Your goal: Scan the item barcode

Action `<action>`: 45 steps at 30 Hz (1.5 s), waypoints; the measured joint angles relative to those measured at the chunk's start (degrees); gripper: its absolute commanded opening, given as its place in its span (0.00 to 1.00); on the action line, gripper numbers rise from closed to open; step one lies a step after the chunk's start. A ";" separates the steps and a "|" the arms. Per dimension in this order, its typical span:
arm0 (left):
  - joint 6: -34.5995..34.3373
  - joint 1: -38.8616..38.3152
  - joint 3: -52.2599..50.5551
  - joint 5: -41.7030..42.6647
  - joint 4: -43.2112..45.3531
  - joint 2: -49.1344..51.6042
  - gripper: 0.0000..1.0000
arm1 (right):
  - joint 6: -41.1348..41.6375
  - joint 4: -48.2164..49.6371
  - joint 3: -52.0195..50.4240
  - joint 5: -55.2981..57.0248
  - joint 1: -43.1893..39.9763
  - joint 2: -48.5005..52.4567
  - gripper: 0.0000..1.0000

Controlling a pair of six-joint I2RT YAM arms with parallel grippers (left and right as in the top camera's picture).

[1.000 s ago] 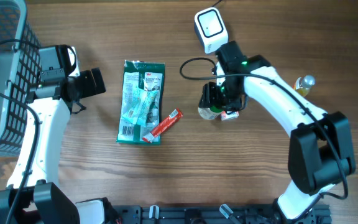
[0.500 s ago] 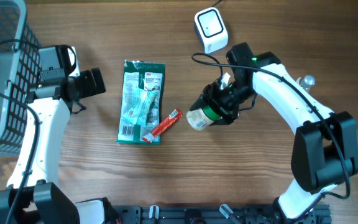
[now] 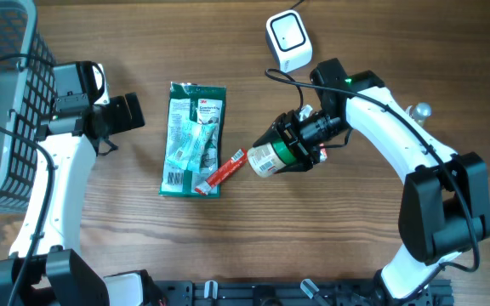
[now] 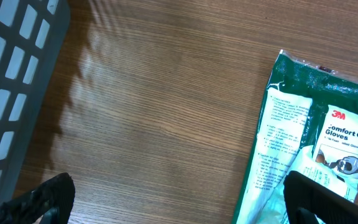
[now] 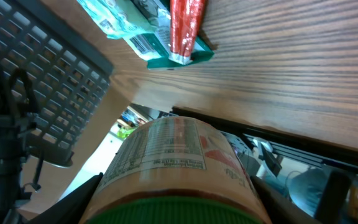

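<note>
right pincer [image 3: 299, 146] grips a jar [image 3: 266, 159] by its green-lidded end. the jar is tipped sideways, base pointing left, just beside a red stick packet [image 3: 225, 171]; its contents are hidden by the label. the packet overlaps the near right corner of a green glove pack [image 3: 192, 140]. left pincer [image 3: 130, 112] is spread wide, holding nothing, left of the pack. grey basket [image 3: 32, 59] far left, inside not readable. white scanner [image 3: 287, 38] at the far side of the surface [image 3: 228, 246].

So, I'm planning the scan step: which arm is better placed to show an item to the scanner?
Right. Its pincer grips the green-lidded jar, just below the white scanner. The left pincer is open and empty, beside the glove pack and farther from the scanner.
</note>
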 measured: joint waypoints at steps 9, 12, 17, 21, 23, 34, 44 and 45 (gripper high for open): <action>0.00 0.00 0.00 0.00 0.02 0.00 1.00 | 2.01 0.33 0.00 0.48 0.00 0.00 0.47; 0.00 0.00 0.00 0.00 0.02 0.00 1.00 | 2.54 0.24 0.00 0.50 0.00 0.00 0.47; -0.02 0.00 0.00 0.00 0.00 0.00 1.00 | 3.63 1.90 0.00 1.18 0.00 0.00 0.47; -0.02 0.00 0.00 0.00 0.02 0.00 1.00 | 3.89 7.72 0.00 8.31 0.00 0.00 0.45; -0.02 0.00 0.00 0.00 0.02 0.00 1.00 | 2.82 9.84 0.00 15.50 0.02 0.00 0.44; -0.02 0.00 0.00 -0.02 0.02 0.00 1.00 | -22.93 5.51 8.79 34.01 -2.93 -0.02 0.47; 0.00 0.00 0.00 0.00 0.02 0.00 1.00 | -36.83 -9.38 31.15 41.24 -3.23 -1.70 0.38; 0.00 0.00 0.00 0.00 0.00 0.00 1.00 | -37.22 -8.72 31.30 41.51 -3.23 -1.73 0.39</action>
